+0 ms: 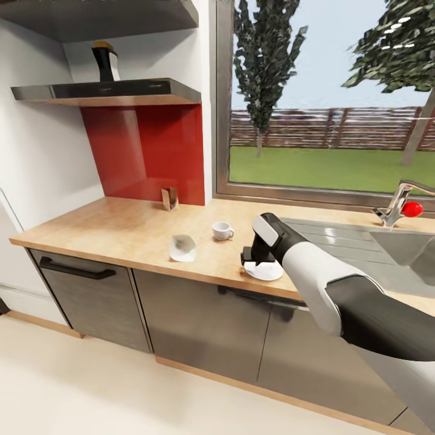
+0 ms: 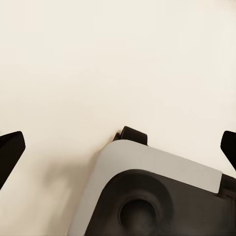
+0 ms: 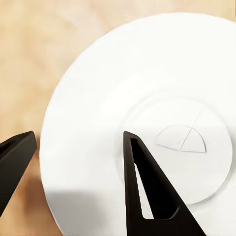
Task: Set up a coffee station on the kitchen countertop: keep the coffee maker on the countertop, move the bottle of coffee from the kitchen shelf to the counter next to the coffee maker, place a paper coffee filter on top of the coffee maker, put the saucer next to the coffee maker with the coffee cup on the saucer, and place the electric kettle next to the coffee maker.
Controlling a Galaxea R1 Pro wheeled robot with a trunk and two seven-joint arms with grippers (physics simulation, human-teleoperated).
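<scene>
Head view: the right gripper (image 1: pixel 254 261) is lowered over the saucer (image 1: pixel 266 271), which lies flat near the front edge of the countertop (image 1: pixel 121 229), beside the steel sink (image 1: pixel 386 248). Right wrist view: the gripper's fingers (image 3: pixel 142 191) are spread apart, one over the saucer's (image 3: pixel 147 98) inner area and the other outside its rim, so the rim lies between them; whether either touches the plate cannot be told, and nothing is clamped. The coffee cup (image 1: pixel 222 230) stands upright on the countertop, near the saucer but apart from it. The paper coffee filter (image 1: pixel 182 248) lies on the countertop to the cup's left. The bottle of coffee (image 1: pixel 106 61) stands on the kitchen shelf (image 1: pixel 109 92) above the red backsplash (image 1: pixel 145 151). Left wrist view: the left gripper (image 2: pixel 118 147) is wide open and empty, over a pale floor (image 2: pixel 118 59).
</scene>
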